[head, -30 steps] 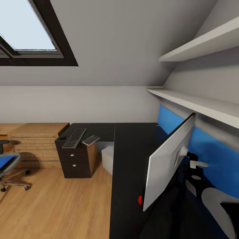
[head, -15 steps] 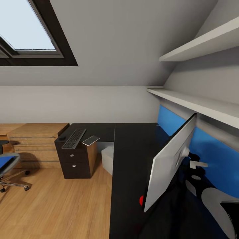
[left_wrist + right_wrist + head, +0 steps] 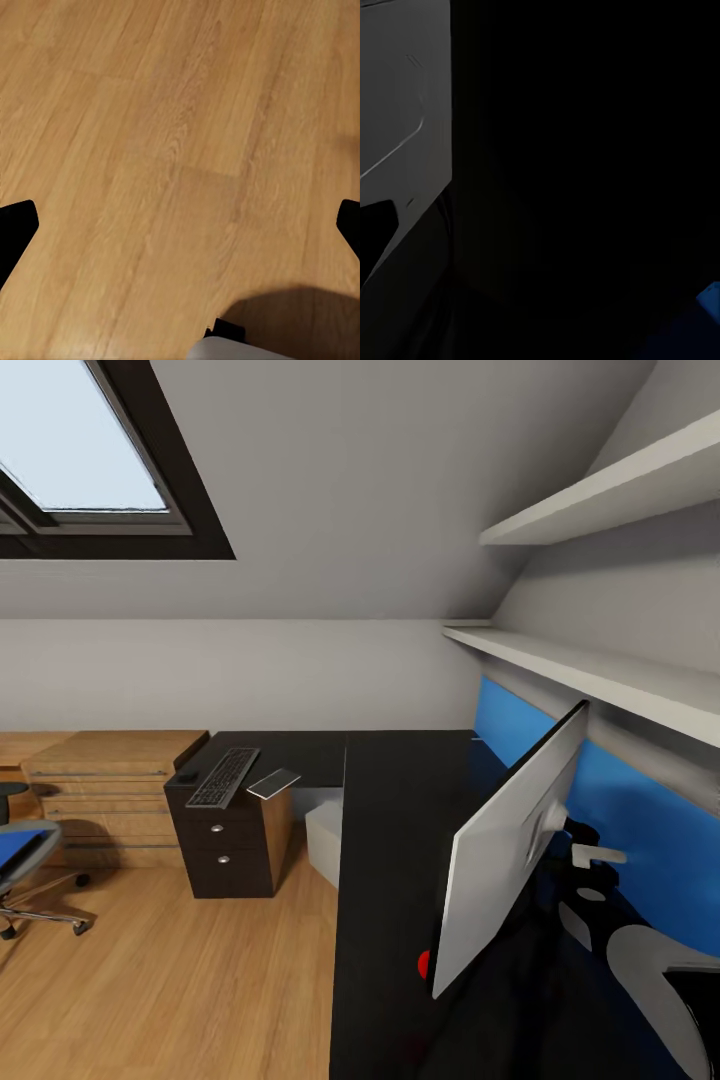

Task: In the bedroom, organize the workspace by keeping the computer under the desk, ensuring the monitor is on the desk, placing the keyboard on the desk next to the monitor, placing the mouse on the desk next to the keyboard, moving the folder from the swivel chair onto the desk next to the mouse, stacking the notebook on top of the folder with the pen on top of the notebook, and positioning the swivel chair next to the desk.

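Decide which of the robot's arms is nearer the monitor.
Right. The right arm is just behind the monitor; the left gripper hangs over bare floor.

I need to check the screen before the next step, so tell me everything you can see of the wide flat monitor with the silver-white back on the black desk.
The wide flat monitor with the silver-white back is a thin panel seen from behind and edge-on, with a dark rim along its top edge. It leans noticeably rather than standing straight, over the near part of the glossy black desk, close to the blue wall panel. Its back looks like smooth matte plastic with a faint central mount. Its stand and what touches its far side are hidden in shadow. A small red spot shows by its lower corner.
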### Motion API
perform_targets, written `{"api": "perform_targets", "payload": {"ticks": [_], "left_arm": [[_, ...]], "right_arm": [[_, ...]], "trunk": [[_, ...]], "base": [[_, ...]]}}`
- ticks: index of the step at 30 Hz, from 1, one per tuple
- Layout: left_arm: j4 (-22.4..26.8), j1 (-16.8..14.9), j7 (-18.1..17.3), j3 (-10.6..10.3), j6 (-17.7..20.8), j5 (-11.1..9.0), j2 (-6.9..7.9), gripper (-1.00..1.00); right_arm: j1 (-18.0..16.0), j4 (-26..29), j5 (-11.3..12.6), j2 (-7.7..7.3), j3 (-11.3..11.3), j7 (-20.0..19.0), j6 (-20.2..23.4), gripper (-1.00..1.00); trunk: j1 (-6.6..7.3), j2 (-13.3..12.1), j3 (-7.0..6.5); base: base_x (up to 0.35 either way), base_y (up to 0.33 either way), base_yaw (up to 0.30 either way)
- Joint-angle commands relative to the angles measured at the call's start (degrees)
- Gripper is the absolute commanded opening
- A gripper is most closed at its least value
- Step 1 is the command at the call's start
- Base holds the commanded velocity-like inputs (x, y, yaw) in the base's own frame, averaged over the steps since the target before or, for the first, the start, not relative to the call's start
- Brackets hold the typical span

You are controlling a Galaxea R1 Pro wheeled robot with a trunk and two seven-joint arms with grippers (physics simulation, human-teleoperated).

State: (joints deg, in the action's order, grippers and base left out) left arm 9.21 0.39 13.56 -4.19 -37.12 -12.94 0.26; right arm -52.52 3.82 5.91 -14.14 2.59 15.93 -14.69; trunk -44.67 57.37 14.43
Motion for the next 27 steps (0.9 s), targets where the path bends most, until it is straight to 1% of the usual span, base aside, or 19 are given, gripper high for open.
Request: {"api": "perform_targets", "payload": {"ticks": [1, 7, 18, 21, 27], "left_arm": [[0.1, 0.0, 0.2, -0.5, -0.1, -0.4, 0.02, 1.00], [0.2, 0.0, 0.2, -0.5, -0.1, -0.4, 0.01, 1.00], [0.2, 0.0, 0.2, -0.5, -0.2, -0.4, 0.01, 1.00], [0.2, 0.0, 0.2, -0.5, -0.2, -0.4, 0.01, 1.00], [0.2, 0.0, 0.2, -0.4, -0.1, -0.4, 0.01, 1.00]], "right_arm": [[0.0, 0.0, 0.6, -0.01, 0.3, 0.0, -0.3, 1.00], [0.0, 0.0, 0.6, -0.01, 0.3, 0.0, -0.3, 1.00], [0.0, 0.0, 0.6, -0.01, 0.3, 0.0, -0.3, 1.00], [0.0, 0.0, 0.6, -0.01, 0.3, 0.0, -0.3, 1.00], [0.0, 0.0, 0.6, 0.09, 0.3, 0.0, -0.4, 1.00]], "trunk": [[0.00, 0.0, 0.06], [0.00, 0.0, 0.06], [0.00, 0.0, 0.06], [0.00, 0.0, 0.06], [0.00, 0.0, 0.06]], "base": [[-0.084, 0.000, 0.000], [-0.183, 0.000, 0.000], [-0.030, 0.000, 0.000], [-0.204, 0.014, 0.000], [-0.304, 0.080, 0.000]]}}
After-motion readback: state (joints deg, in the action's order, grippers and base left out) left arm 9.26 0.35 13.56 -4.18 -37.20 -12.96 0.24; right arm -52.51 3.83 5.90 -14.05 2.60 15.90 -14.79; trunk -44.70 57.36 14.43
